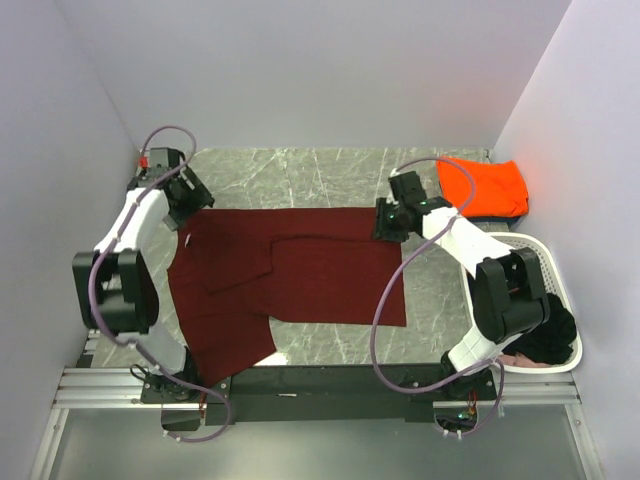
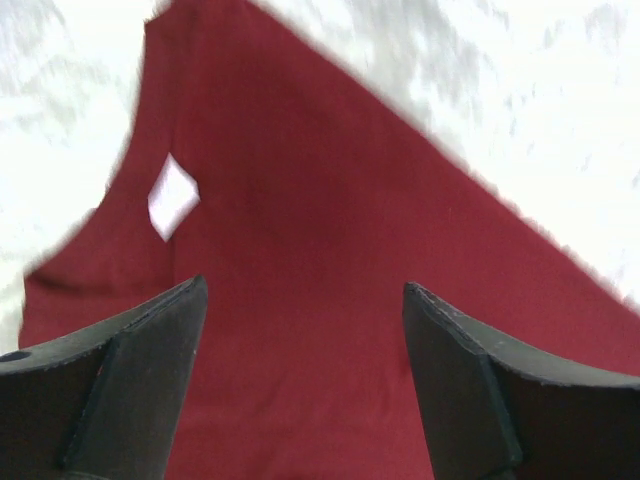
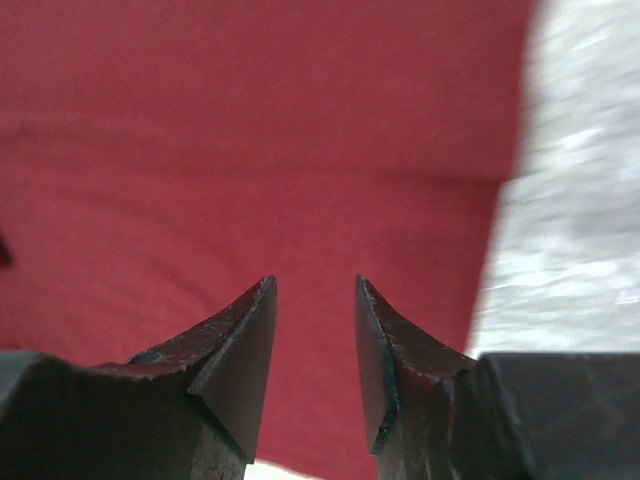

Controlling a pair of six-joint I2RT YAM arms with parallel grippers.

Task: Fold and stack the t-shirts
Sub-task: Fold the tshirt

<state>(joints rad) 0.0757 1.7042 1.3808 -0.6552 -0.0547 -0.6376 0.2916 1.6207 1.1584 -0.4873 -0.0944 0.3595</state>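
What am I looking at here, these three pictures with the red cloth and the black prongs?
Two robot arms at a table. The overhead picture shows both: the left gripper and right gripper at the far corners of a maroon shirt lying spread on the table. An orange shirt lies folded at the back, and a basket holds dark clothes. The other two pictures come from cameras on each wrist; the black prongs are jaws, open above the cloth, holding nothing.
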